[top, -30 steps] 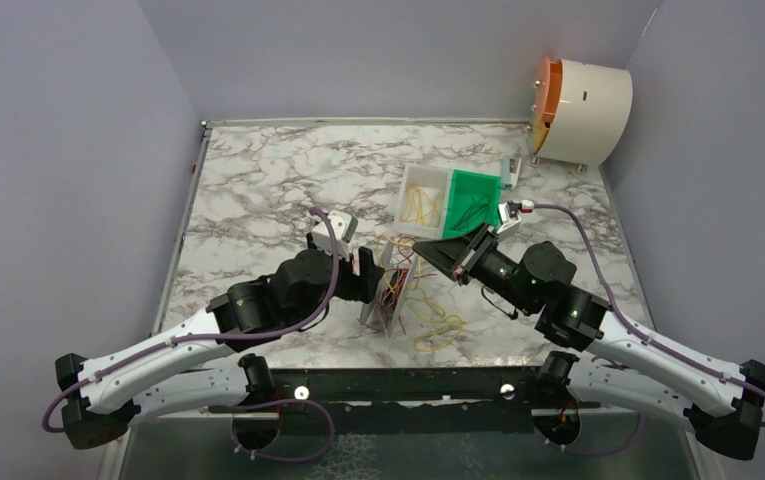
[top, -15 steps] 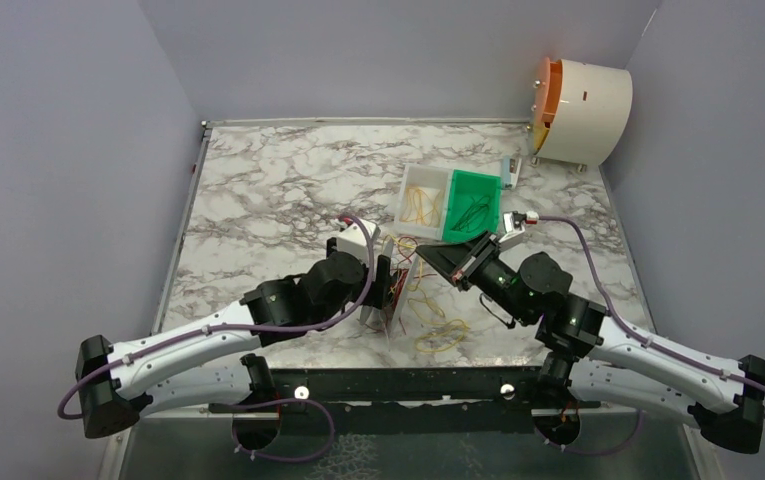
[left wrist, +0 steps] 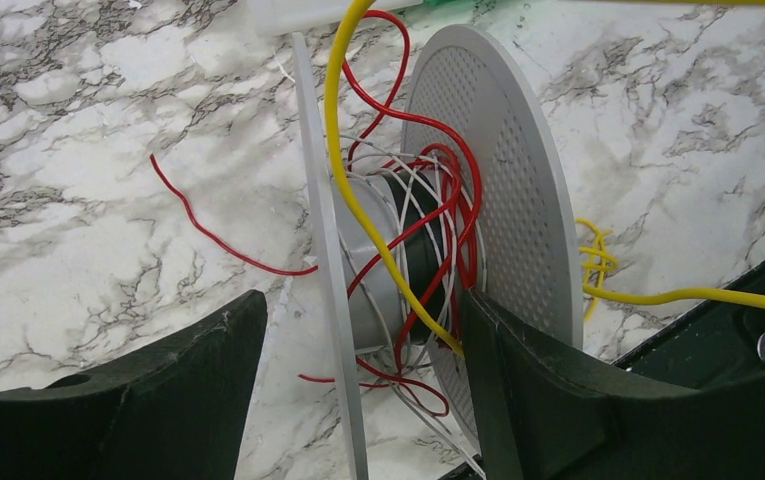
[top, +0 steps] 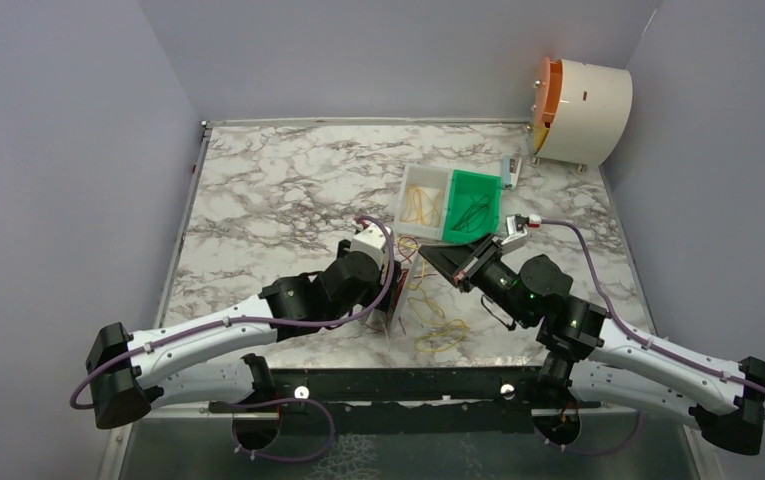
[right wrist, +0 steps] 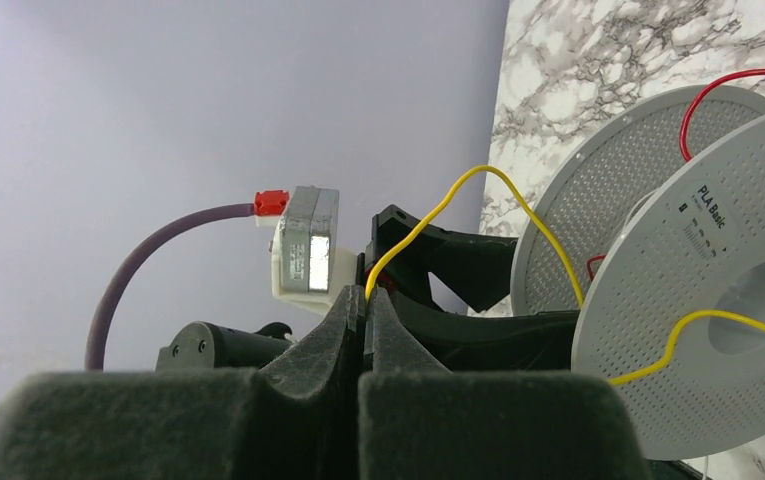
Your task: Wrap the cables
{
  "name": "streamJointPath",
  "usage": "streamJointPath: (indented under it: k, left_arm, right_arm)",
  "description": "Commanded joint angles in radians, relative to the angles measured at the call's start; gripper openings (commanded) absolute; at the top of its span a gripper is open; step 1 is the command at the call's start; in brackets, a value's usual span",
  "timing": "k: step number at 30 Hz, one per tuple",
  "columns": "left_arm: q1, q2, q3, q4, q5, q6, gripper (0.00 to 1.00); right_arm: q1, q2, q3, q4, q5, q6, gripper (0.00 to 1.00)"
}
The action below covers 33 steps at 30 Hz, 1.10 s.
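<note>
Cables (left wrist: 413,250) wound around upright spool (left wrist: 498,190).

A white surface (top: 258,190) veined with grey marbling is seen. The cables (left wrist: 378,215) are coloured bright yellow, red and white, wound on a pale grey spool (left wrist: 518,200) dotted with fine perforations. A green bin (top: 473,205) and a white bin (top: 420,195) are shown. Both the left gripper (left wrist: 358,400) and the right gripper (right wrist: 366,320) are black.
</note>
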Motion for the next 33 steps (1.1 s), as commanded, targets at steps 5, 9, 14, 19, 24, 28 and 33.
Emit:
streamJointPath:
  k: [5,9,14,19,24,28,33]
  left_arm:
    - [-0.003,0.018,0.041,0.030,-0.011,0.015,0.61]
    - [-0.004,0.018,0.044,0.029,-0.005,0.020,0.47]
    - [-0.003,0.014,0.047,0.020,-0.009,0.029,0.33]
    - [-0.004,0.004,0.052,0.004,-0.013,0.032,0.23]
    - [-0.003,0.005,0.054,-0.010,-0.021,0.042,0.10]
    - [-0.003,0.015,0.059,-0.022,-0.025,0.051,0.00]
    - [-0.003,0.018,0.079,-0.044,-0.040,0.073,0.00]
  right_arm:
    - [0.007,-0.006,-0.020,0.007,0.045,0.055,0.01]
    - [0.008,-0.006,-0.023,0.009,0.045,0.059,0.01]
    - [0.008,-0.002,-0.025,0.017,0.042,0.054,0.01]
    - [0.007,0.001,-0.030,0.017,0.042,0.058,0.01]
    - [0.008,0.008,-0.042,0.032,0.038,0.069,0.01]
    - [0.008,0.001,-0.042,0.015,0.045,0.071,0.01]
    - [0.008,-0.033,-0.041,-0.036,0.068,0.061,0.01]
